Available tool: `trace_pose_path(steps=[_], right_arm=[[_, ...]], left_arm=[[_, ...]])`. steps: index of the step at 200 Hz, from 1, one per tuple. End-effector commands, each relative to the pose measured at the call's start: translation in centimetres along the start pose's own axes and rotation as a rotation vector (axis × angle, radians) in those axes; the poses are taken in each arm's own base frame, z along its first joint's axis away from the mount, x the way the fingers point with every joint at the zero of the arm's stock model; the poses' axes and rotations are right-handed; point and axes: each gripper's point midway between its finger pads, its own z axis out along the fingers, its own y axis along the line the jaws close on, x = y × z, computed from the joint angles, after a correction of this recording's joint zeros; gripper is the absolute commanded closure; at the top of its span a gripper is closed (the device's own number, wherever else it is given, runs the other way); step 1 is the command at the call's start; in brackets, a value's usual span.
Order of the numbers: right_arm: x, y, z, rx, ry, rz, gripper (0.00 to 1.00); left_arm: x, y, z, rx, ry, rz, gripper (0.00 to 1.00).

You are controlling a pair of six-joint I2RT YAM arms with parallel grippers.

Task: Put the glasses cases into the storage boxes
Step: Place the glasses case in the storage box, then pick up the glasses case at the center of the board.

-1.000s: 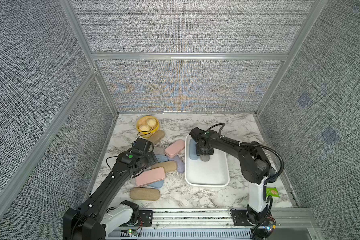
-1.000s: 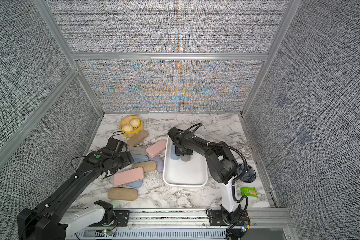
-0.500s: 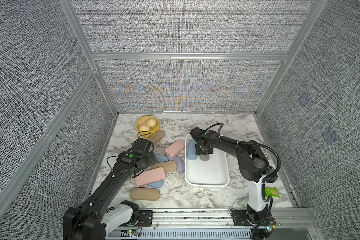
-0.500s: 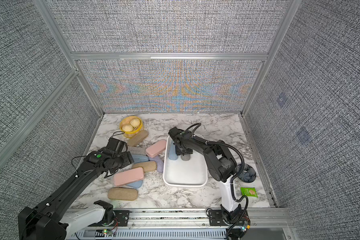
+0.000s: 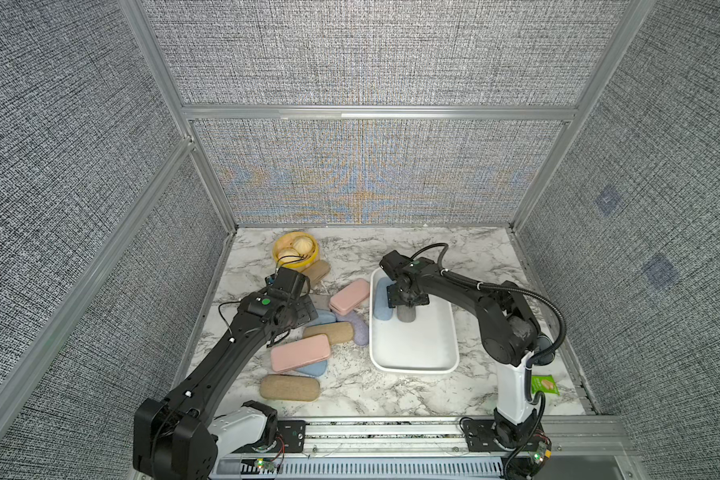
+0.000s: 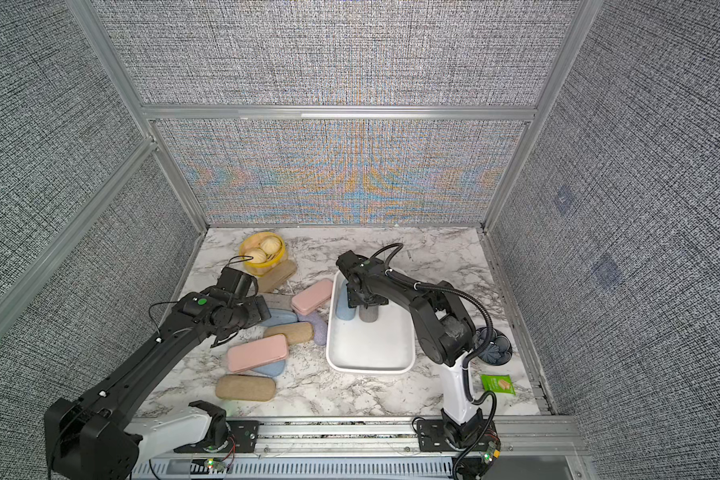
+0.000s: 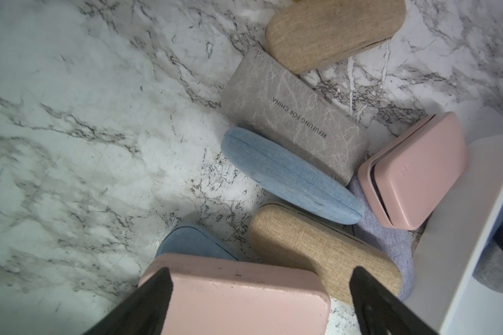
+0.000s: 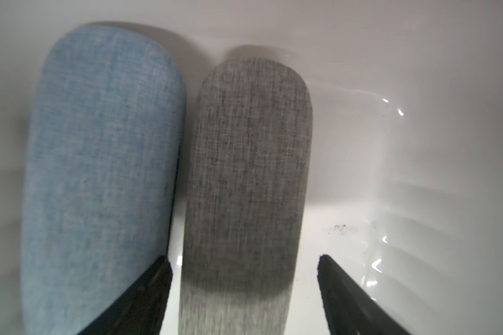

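Observation:
The white storage box (image 5: 416, 345) sits right of centre in both top views. A blue glasses case (image 8: 105, 162) and a grey one (image 8: 250, 174) lie side by side at its far end. My right gripper (image 8: 243, 261) hangs open over the grey case, with a gap on each side of it. My left gripper (image 7: 262, 272) is open above the pile left of the box, its fingertips on either side of a pink case (image 7: 238, 301) and holding nothing. The pile also has tan (image 5: 328, 332), blue (image 5: 323, 318), lavender (image 5: 358, 330) and pink (image 5: 350, 295) cases.
A yellow basket (image 5: 295, 249) with pale buns stands at the back left, a tan case (image 5: 319, 271) beside it. Another tan case (image 5: 289, 387) lies near the front edge. A green packet (image 5: 545, 384) and a dark bowl (image 6: 493, 347) sit by the right arm's base.
My right gripper has opened and let go of the grey case, which now lies in the box beside the blue one. My left gripper has opened a little wider.

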Motion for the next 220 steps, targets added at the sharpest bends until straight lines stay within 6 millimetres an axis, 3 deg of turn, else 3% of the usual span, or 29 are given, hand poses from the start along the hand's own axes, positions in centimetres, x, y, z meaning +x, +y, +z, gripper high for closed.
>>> trace_pose_path(steps=[1, 43, 102, 142, 147, 177, 220], right_arm=[[0.4, -0.7, -1.9, 0.025, -0.006, 0.001, 0.17], [1.8, -0.8, -7.3, 0.005, -0.070, -0.001, 0.16], [5.0, -0.1, -12.6, -0.082, -0.131, 0.035, 0.15], [6.3, -0.3, -14.3, -0.127, -0.150, 0.053, 0.15], [6.4, -0.3, -14.4, -0.132, -0.151, 0.057, 0.15], [7.3, -0.8, -14.9, -0.165, -0.156, 0.078, 0.14], [7.4, -0.9, -15.2, -0.185, -0.166, 0.073, 0.12]], left_arm=[[-1.8, -0.3, -0.3, -0.036, -0.035, 0.052, 0.01], [-6.2, -3.2, 1.1, -0.062, -0.034, 0.170, 0.01], [-8.1, -6.5, 8.6, -0.151, 0.144, 0.381, 0.01], [-9.6, -7.9, 11.9, -0.077, 0.147, 0.430, 0.01], [-9.2, -7.8, 13.2, -0.075, 0.173, 0.439, 0.01], [-9.0, -7.5, 15.4, -0.048, 0.202, 0.489, 0.01], [-11.0, -6.9, 15.6, -0.009, 0.144, 0.469, 0.01]])
